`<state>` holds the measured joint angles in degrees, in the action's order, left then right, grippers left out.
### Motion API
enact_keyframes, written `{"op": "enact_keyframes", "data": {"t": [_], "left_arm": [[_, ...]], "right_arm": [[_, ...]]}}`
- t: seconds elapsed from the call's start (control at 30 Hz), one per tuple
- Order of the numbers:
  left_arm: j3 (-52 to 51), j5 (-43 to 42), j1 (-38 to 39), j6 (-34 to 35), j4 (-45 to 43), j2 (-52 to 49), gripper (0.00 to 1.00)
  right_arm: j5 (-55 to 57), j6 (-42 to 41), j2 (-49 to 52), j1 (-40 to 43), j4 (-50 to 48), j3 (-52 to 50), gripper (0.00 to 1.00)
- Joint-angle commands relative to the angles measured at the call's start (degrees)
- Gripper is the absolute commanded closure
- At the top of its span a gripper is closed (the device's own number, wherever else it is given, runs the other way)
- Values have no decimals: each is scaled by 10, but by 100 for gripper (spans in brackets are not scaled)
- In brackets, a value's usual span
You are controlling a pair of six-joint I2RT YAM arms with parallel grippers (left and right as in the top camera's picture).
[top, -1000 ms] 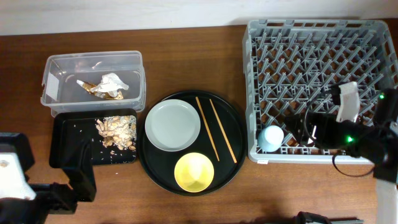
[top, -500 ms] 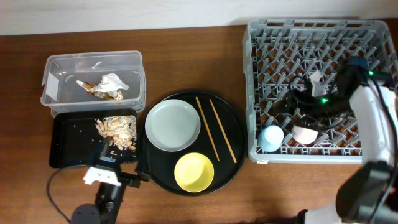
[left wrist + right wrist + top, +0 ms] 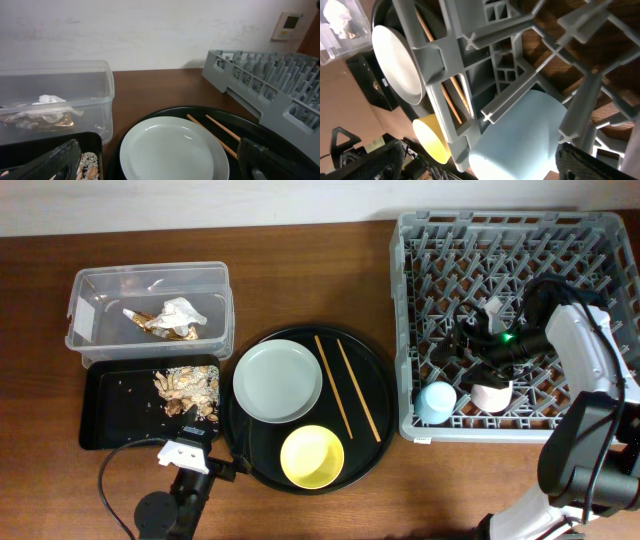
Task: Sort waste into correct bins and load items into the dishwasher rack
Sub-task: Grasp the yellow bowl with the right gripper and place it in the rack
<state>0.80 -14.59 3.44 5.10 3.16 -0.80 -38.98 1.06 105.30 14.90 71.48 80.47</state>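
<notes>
**Overhead view.** The landmark is the large round black tray (image 3: 377, 400). It carries the pale grey-white round plate (image 3: 278, 380), the small yellow bowl (image 3: 312, 456) and the two thin wooden chopsticks (image 3: 346, 386).

Right of the tray stands the large grey pegged dishwasher rack (image 3: 500, 222). The light blue cup (image 3: 435, 402) and the pink cup (image 3: 492, 395) sit in the rack's tray-side front corner.

Left of the tray:
- The clear plastic tub (image 3: 150, 272) holds the crumpled white napkin (image 3: 182, 310) and the brown dried scrap (image 3: 153, 326).
- The shallow black rectangular tray (image 3: 112, 418) holds the beige crumbs (image 3: 188, 390).

The left gripper (image 3: 208, 462) hovers well above the tray's front-left rim. The right gripper (image 3: 462, 352) is down among the rack pegs.

The surface is a brown wooden table (image 3: 300, 280), and a pale wall borders its far side.

**Left wrist view.** The left gripper (image 3: 159, 150) is spread wide and holds nothing. The plate (image 3: 170, 145) lies directly ahead, with the chopsticks (image 3: 215, 131) beside it.

Risks:
- A low advance may catch the tray rim, shove the tray and roll the chopsticks.
- The plate is flat and thin, so a finger may slide over it instead of under it.

A small wall panel (image 3: 290, 21) hangs on the white wall.

**Right wrist view.** The right gripper (image 3: 480, 156) is wide apart and empty, just above the light blue cup (image 3: 520, 135).

Risks:
- A sideways withdrawal may snag a finger on the rack (image 3: 445, 65) ribs.
- The same move may tip the cup out of its cell.
</notes>
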Motion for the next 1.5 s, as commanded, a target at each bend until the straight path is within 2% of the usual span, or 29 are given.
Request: {"op": "enact_keyframes", "data": {"t": [0.0,0.07,0.13,0.17,0.23,0.37,0.4,0.5,0.57,0.63,0.7,0.73,0.77,0.8,0.97,1.07,1.13,1.2,1.23,1.33,1.47], "left_arm": [[-3,-7,-2,-9,1,5,1],[-3,-7,-2,-9,1,5,1],[-3,-7,-2,-9,1,5,1],[-3,-7,-2,-9,1,5,1],[-3,-7,-2,-9,1,5,1],[-3,-7,-2,-9,1,5,1],[-3,-7,-2,-9,1,5,1],[-3,-7,-2,-9,1,5,1],[-3,-7,-2,-9,1,5,1],[-3,-7,-2,-9,1,5,1],[-3,-7,-2,-9,1,5,1],[-3,-7,-2,-9,1,5,1],[-3,-7,-2,-9,1,5,1],[-3,-7,-2,-9,1,5,1],[-3,-7,-2,-9,1,5,1],[-3,-7,-2,-9,1,5,1],[-3,-7,-2,-9,1,5,1],[-3,-7,-2,-9,1,5,1],[-3,-7,-2,-9,1,5,1],[-3,-7,-2,-9,1,5,1],[-3,-7,-2,-9,1,5,1]], "right_arm": [[-9,20,-13,-6,10,19,8],[46,20,-90,-43,20,36,8],[125,19,-179,-117,11,38,8],[170,6,-219,-167,5,38,8],[266,-82,-269,-318,-4,38,11],[311,-182,-225,-506,-28,-3,22],[311,-201,-208,-534,-44,-22,25],[323,-254,-127,-604,-125,-101,27],[305,-256,-74,-607,-172,-131,28],[300,-256,-27,-606,-176,-134,46],[314,-256,-24,-606,-176,-133,68],[323,-256,-28,-606,-175,-133,74],[336,-256,-35,-605,-171,-133,91],[352,-256,-47,-602,-163,-132,96],[443,-256,-204,-550,-114,-78,96],[555,-255,-314,-501,-111,-65,96],[794,-255,-355,-432,-116,-65,96],[968,-251,-336,-372,-172,-65,96],[1003,-220,-318,-345,-214,-65,96],[1036,-101,-245,-276,-326,-65,96],[1078,-70,-134,-228,-369,-65,96]]}}
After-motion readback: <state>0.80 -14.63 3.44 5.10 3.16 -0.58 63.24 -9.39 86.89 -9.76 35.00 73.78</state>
